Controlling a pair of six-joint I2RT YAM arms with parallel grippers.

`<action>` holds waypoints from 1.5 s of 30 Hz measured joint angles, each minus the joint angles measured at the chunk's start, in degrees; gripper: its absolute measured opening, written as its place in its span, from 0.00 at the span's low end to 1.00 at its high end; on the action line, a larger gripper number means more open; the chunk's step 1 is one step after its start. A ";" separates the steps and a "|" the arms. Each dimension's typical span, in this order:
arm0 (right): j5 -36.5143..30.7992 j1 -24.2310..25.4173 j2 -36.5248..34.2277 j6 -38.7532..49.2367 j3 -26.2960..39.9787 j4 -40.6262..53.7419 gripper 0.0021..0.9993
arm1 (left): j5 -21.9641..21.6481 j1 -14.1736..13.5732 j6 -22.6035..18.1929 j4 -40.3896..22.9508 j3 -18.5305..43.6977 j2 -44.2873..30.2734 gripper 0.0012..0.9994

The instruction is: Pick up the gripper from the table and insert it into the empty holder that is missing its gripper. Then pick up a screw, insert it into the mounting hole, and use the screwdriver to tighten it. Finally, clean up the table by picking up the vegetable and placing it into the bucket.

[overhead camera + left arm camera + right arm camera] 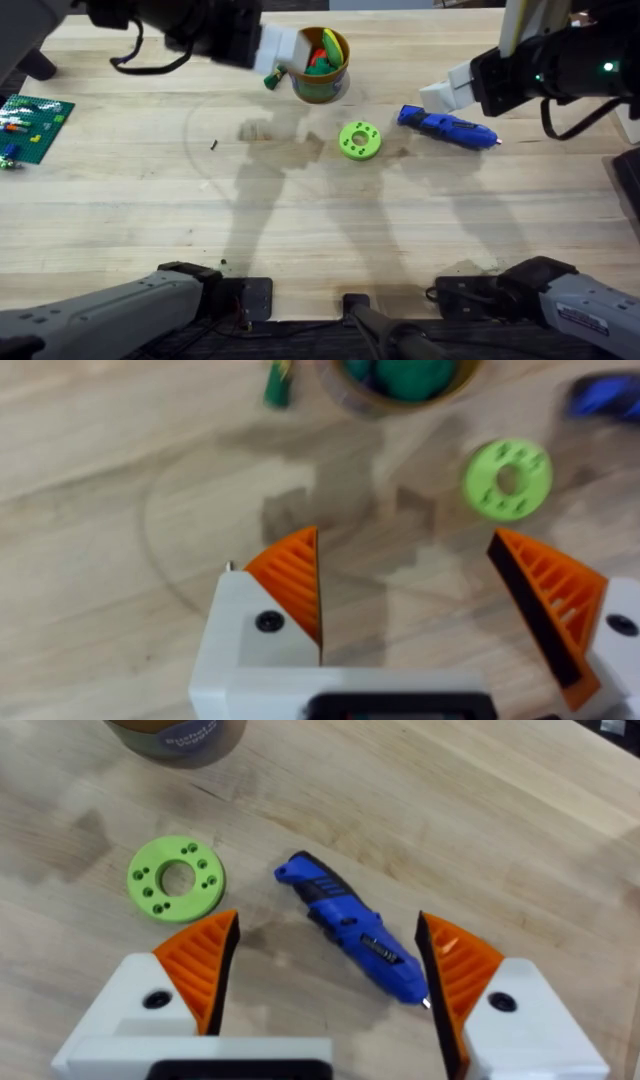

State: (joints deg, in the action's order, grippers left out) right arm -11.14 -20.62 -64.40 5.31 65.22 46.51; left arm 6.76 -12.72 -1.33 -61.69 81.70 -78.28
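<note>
2 grippers, left [405, 610] and right [325, 970], are hanging spread and empty; writing on the screwdriver [352, 928] isn't legible.

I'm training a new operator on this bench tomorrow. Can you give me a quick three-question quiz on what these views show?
1. True or false: the right gripper is shut on the screwdriver.
2. Which thing lies nearest the green disc? A. the bucket B. the green brick baseplate C. the screw
3. Fill in: the left gripper's fingers are ____.

Key
1. False: its fingers are spread, with the screwdriver lying on the table below them.
2. A.
3. Open, holding nothing.
</note>
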 joint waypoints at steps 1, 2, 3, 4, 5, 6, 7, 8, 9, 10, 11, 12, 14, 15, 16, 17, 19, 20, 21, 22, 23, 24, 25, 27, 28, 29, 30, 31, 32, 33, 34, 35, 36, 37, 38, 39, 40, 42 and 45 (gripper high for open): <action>0.05 0.02 0.07 -0.05 -0.03 0.40 0.98 | -0.40 0.30 -0.16 -0.78 -0.17 -0.30 0.99; 0.05 0.02 0.07 -0.04 -0.03 0.61 0.98 | -0.43 0.44 -0.05 -0.84 -0.35 -0.56 0.99; 0.03 0.02 0.10 -0.01 -0.03 0.65 0.98 | -0.57 0.34 0.02 -0.91 -0.42 -0.57 0.99; 0.03 0.02 0.34 0.00 -0.03 0.55 0.98 | -0.79 0.02 0.12 -0.89 -0.50 -0.15 0.99; 0.03 0.02 0.74 0.01 -0.03 0.53 0.98 | -1.10 -0.19 0.31 -0.86 -0.54 0.47 0.99; 0.03 0.02 1.48 0.00 -0.03 0.49 0.98 | -1.63 -0.38 0.59 -0.74 -0.56 1.47 0.99; 0.03 0.02 2.45 0.01 -0.03 0.46 0.98 | -2.24 -0.37 0.98 -0.18 -0.56 2.68 0.99; 0.03 0.02 3.47 0.01 -0.03 0.58 0.98 | -2.84 -0.11 1.39 0.62 -0.56 3.94 0.99; 0.03 0.02 4.42 0.01 -0.01 0.69 0.98 | -3.46 0.28 1.75 1.28 -0.55 5.12 0.99; 0.03 0.02 5.27 0.01 -0.01 0.71 0.98 | -3.81 0.81 2.02 1.85 -0.53 6.03 0.99; 0.03 0.02 5.90 0.01 -0.01 0.69 0.98 | -4.16 1.50 2.25 2.41 -0.50 6.65 0.99; 0.03 0.02 6.29 0.01 -0.01 0.71 0.98 | -4.52 2.23 2.44 2.77 -0.41 6.80 0.99; 0.03 0.02 6.46 0.01 -0.01 0.72 0.98 | -4.92 3.95 2.67 3.43 -0.33 5.75 0.99; 0.03 0.02 6.37 0.01 -0.01 0.75 0.98 | -4.94 4.89 2.76 3.69 -0.32 4.62 0.99; 0.05 0.02 6.29 0.01 -0.01 0.75 0.98 | -4.75 5.81 2.84 3.98 -0.32 3.16 0.99; 0.03 0.02 6.25 0.01 -0.01 0.76 0.98 | -3.93 6.89 2.77 4.60 -0.32 1.27 0.99; 0.03 0.02 6.25 0.01 -0.01 0.82 0.98 | -1.36 8.81 2.30 6.54 -0.34 -2.80 0.99; 0.03 0.02 6.25 0.01 -0.01 0.80 0.98 | 0.27 9.80 2.08 7.75 -0.36 -4.95 0.99; 0.03 0.02 6.25 0.01 -0.01 0.85 0.98 | 1.91 10.68 1.87 9.19 -0.36 -7.01 0.99; 0.03 0.02 6.25 0.01 -0.01 0.86 0.98 | 3.26 11.45 1.73 10.56 -0.36 -8.88 0.99; 0.03 0.02 6.25 0.01 -0.01 0.84 0.98 | 4.70 12.29 1.64 12.21 -0.40 -10.88 0.99; 0.03 0.02 6.25 0.01 -0.01 0.87 0.98 | 6.12 13.05 1.53 14.06 -0.40 -12.85 0.99; 0.03 0.02 6.25 0.01 -0.01 0.88 0.98 | 7.33 13.67 1.47 15.61 -0.41 -14.67 0.99; 0.03 0.02 6.25 0.01 -0.01 0.89 0.98 | 9.14 14.70 1.30 18.70 -0.42 -18.00 0.99; 0.03 0.02 6.25 0.01 -0.01 0.90 0.98 | 9.83 15.02 1.28 20.03 -0.42 -19.55 0.99; 0.03 0.02 6.25 0.01 -0.01 0.83 0.98 | 10.32 15.26 1.28 21.19 -0.42 -21.02 0.99; 0.03 0.02 6.25 0.01 -0.01 0.89 0.98 | 10.71 15.36 1.26 22.34 -0.42 -22.48 0.99; 0.03 0.02 6.25 0.01 -0.01 0.91 0.98 | 11.10 15.40 1.26 23.33 -0.42 -23.74 0.99; 0.03 0.02 6.25 0.01 -0.01 0.85 0.98 | 11.49 15.45 1.26 24.47 -0.42 -25.21 0.99; 0.03 0.02 6.25 0.01 -0.01 0.89 0.98 | 11.71 15.45 1.26 25.48 -0.42 -26.46 0.99; 0.03 0.02 6.25 0.01 -0.01 0.90 0.98 | 11.88 15.45 1.26 26.30 -0.42 -27.61 0.99; 0.03 0.02 6.25 0.01 -0.01 0.84 0.98 | 12.03 15.45 1.26 26.96 -0.43 -28.59 0.99; 0.03 0.02 6.25 0.01 -0.01 0.87 0.98 | 12.14 15.45 1.26 27.63 -0.45 -29.48 0.99; 0.03 0.02 6.25 0.01 -0.01 0.88 0.98 | 12.21 15.45 1.26 28.49 -0.45 -30.29 0.99; 0.03 0.02 6.25 0.01 -0.01 0.84 0.98 | 12.34 15.45 1.26 29.27 -0.45 -31.03 0.99; 0.03 0.02 6.25 0.01 -0.01 0.86 0.98 | 12.45 15.45 1.26 29.99 -0.45 -31.80 0.99; 0.03 0.02 6.25 0.01 -0.01 0.86 0.98 | 12.58 15.45 1.28 30.75 -0.45 -32.55 0.99; 0.03 0.02 6.25 0.01 -0.01 0.84 0.98 | 13.00 15.45 1.30 32.00 -0.43 -34.03 0.99; 0.03 0.02 6.25 0.01 -0.01 0.85 0.98 | 13.92 15.45 1.30 34.28 -0.45 -36.34 0.99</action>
State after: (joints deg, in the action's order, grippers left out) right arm -11.11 -20.60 -58.15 5.32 65.21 47.36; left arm 20.69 2.72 -0.03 -27.42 81.25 -114.62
